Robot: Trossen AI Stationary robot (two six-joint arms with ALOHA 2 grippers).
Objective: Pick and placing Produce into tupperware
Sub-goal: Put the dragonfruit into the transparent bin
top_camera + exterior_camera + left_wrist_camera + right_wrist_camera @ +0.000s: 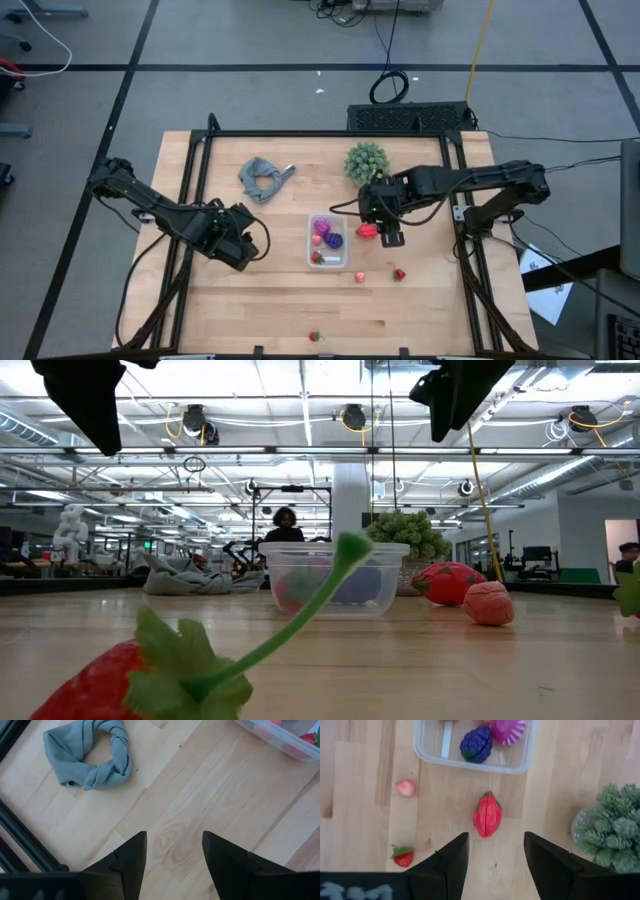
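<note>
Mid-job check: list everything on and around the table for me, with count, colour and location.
tupperware: one, clear, table centre.
produce inside: magenta piece, dark purple piece, red strawberry.
red produce: one, table, between tupperware and right end effector.
pink piece: one, in front of the tupperware.
strawberries: two loose, red; second at front edge.
green plant: one, back centre.
grey cloth: one, back left.
left end effector: open, waiting left of tupperware.
right end effector: open, above the red produce.
</note>
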